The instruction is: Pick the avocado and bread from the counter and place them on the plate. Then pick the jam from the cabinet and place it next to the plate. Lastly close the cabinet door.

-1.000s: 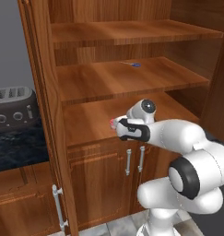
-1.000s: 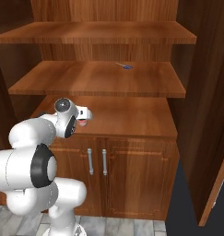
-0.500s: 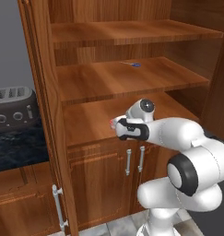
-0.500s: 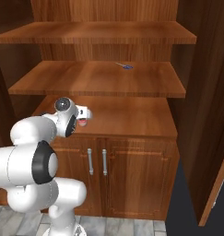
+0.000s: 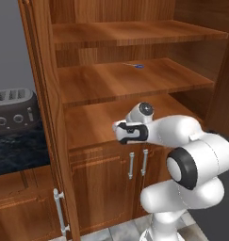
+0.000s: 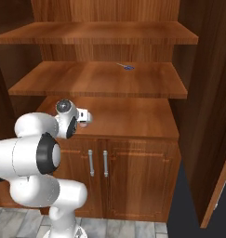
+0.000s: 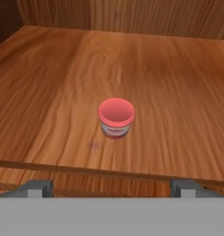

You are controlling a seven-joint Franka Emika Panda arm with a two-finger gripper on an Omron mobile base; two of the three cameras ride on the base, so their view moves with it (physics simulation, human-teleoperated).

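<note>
Fingers [image 7: 111, 188] have drawn back from jam [image 7: 116, 117].

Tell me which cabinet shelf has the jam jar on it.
The lowest shelf, just above the two small doors: the red-lidded jam jar stands there. The middle shelf holds a tiny blue item.

Jam jar [image 7: 116, 118] upright on cabinet shelf [image 7: 178, 106].
Small, red lid, pale label; stands alone mid-shelf, near front edge.

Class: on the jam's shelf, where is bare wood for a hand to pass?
All round the jam: bare wood to both sides and behind it up to the back wall. In front, a strip runs to the shelf edge. Nowhere crowded.
</note>
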